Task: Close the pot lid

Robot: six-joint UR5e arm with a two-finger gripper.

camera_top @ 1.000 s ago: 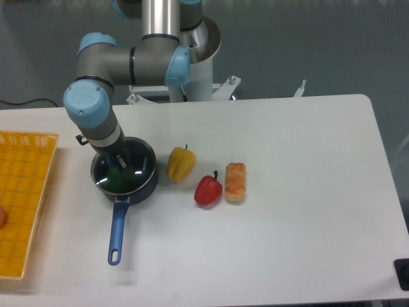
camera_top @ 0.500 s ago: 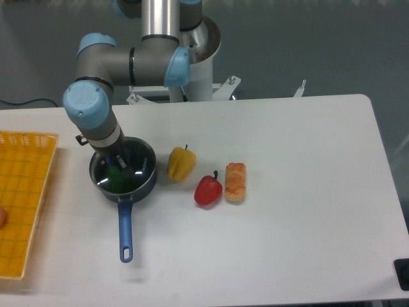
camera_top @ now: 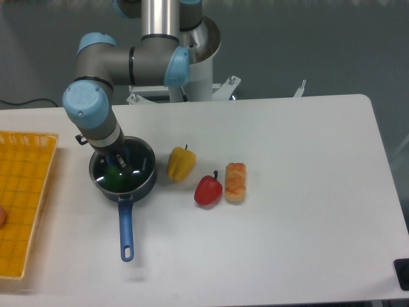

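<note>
While the arm reaches down from the 12 o'clock side of the desk (camera_top: 287,211), the tool (camera_top: 119,160) stands directly over the pot (camera_top: 123,174), which sits toward the 9 o'clock part of the surface with its long blue handle (camera_top: 126,227) pointing to 6 o'clock. Camera view: the pot lid (camera_top: 128,171) appears to lie on or just above the pot's rim, judged from pale reflections across the opening; whether it is fully seated cannot be told. A green object (camera_top: 115,175) shows through the glass inside the pot. The tool's fingertips meet the lid near its centre, where the knob would be, but the knob itself is hidden by the wrist. Whether the fingers are clamped on it or parted cannot be told from this angle. At 3 o'clock of the pot lies a yellow pepper (camera_top: 181,163), near but apart; further on come a red pepper (camera_top: 208,189) and a bread roll (camera_top: 235,182), these two just beside each other. An orange basket (camera_top: 25,204) occupies the 9 o'clock edge.

Step in hand, as a judgement: the placing of the lid, at or close to its end. The next move calls for confirming the lid rests level on the rim, then parting the fingers and lifting straight up so the lid is not dragged off centre.
</note>
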